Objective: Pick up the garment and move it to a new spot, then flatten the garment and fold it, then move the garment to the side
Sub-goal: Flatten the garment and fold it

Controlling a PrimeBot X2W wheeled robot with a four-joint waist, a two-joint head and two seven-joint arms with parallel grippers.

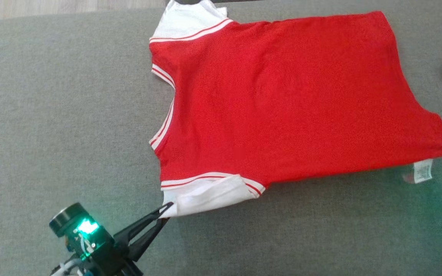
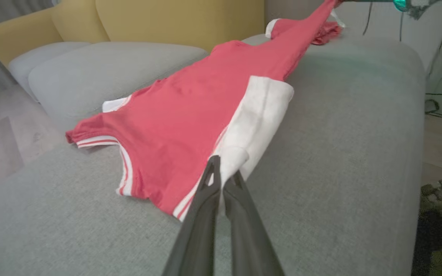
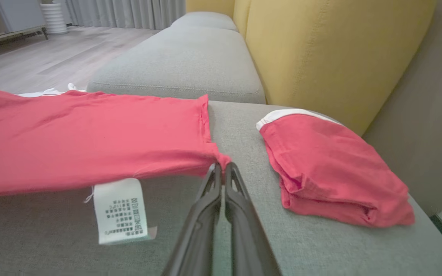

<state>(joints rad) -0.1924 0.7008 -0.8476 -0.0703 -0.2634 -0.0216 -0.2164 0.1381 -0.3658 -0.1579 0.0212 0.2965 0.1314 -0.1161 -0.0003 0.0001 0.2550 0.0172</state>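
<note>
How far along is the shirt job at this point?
Done: the red shirt lies spread nearly flat on the sofa. In hand: the left hand pinches its white sleeve, the right hand its hem corner, holding it taut. Left: no fold yet, nor the move to the side.

Grey sofa (image 1: 52,115) (yellow backrest (image 3: 320,57)), wooden floor (image 3: 52,53)

Red garment (image 3: 90,138) corner in right gripper (image 3: 223,169), folded cloth (image 3: 332,172) beside
</note>
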